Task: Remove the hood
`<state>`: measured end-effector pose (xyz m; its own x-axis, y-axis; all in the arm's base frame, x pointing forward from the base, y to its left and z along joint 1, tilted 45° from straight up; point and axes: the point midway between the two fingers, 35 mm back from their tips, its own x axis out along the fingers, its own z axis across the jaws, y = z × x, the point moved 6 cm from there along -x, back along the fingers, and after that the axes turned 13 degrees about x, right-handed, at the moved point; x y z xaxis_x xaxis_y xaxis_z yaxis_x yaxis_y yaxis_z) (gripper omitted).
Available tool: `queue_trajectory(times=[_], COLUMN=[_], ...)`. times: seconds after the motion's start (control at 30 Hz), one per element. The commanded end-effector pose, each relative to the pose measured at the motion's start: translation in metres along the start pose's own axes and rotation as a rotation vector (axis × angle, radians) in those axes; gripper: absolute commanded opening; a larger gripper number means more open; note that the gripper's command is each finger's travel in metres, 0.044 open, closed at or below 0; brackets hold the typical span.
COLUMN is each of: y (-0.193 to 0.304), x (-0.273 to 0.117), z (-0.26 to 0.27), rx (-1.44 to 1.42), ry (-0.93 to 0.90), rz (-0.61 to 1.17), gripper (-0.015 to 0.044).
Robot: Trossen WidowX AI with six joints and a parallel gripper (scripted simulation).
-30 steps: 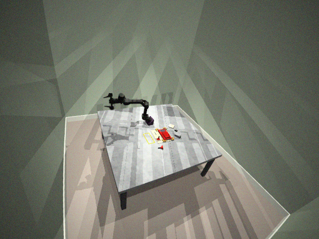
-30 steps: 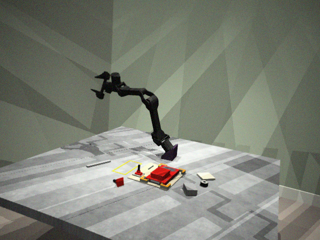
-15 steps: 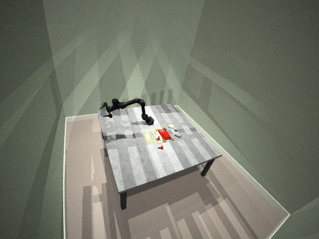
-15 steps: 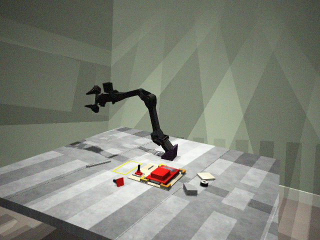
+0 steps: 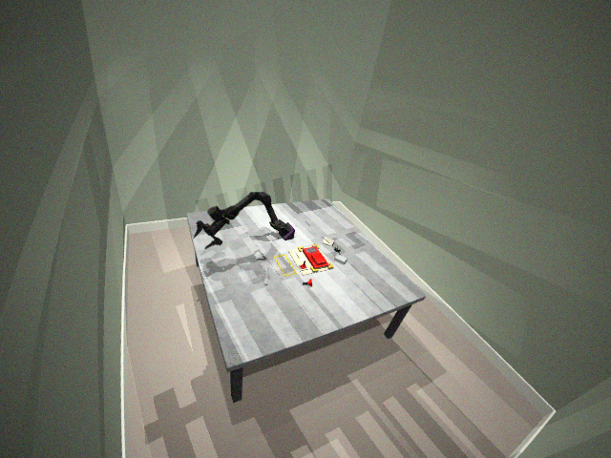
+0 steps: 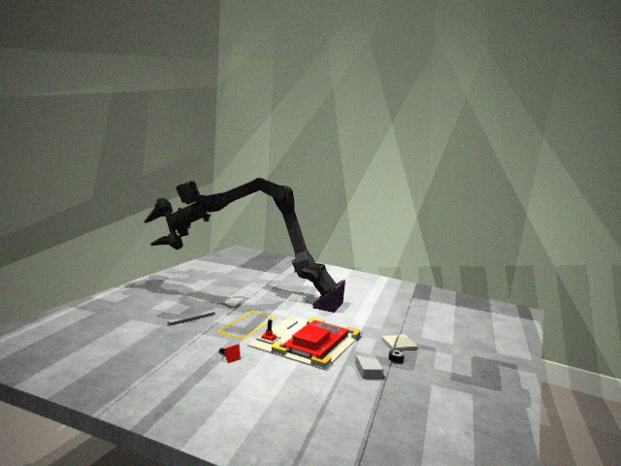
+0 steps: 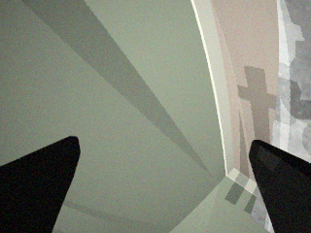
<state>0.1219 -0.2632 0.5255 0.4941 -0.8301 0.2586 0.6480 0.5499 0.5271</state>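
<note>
The red toy car (image 5: 306,254) (image 6: 337,339) sits on a cream board with yellow corner pieces. A raised red block (image 5: 319,259) (image 6: 310,336), apparently the hood, is on top of it. The marked area is a yellow outline (image 5: 280,265) (image 6: 230,335) on the table beside the board, with nothing in it. My gripper (image 5: 200,241) (image 6: 148,233) (image 7: 166,148) is open and empty. It is raised in the air, far from the car and the outline, pointing away from them. The wrist view shows wall, floor and a table edge, with no car.
A red piece with a black knob (image 6: 269,335) stands on the board. Another red piece (image 5: 309,282) (image 6: 232,353) lies near it. A grey block (image 5: 340,259) (image 6: 370,367), black wheel (image 6: 396,356) and cream plate (image 5: 327,241) (image 6: 400,342) lie beyond the car. A thin grey bar (image 6: 191,317) lies past the outline.
</note>
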Motion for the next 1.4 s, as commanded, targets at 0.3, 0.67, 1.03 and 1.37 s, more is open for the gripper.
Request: queue_trajectory(times=[0.3,0.67,1.03,1.37], y=[0.038,0.085,0.122,0.155], x=[0.039,0.03,-0.004,-0.065], z=[-0.112,-0.207,-0.295,-0.385], rx=[-0.144,-0.25,-0.447,-0.777], ry=[0.354,0.629,0.872,1.132], rz=[0.061,0.152,0.249,0.373], gripper=[0.044,0.044,0.044,0.044])
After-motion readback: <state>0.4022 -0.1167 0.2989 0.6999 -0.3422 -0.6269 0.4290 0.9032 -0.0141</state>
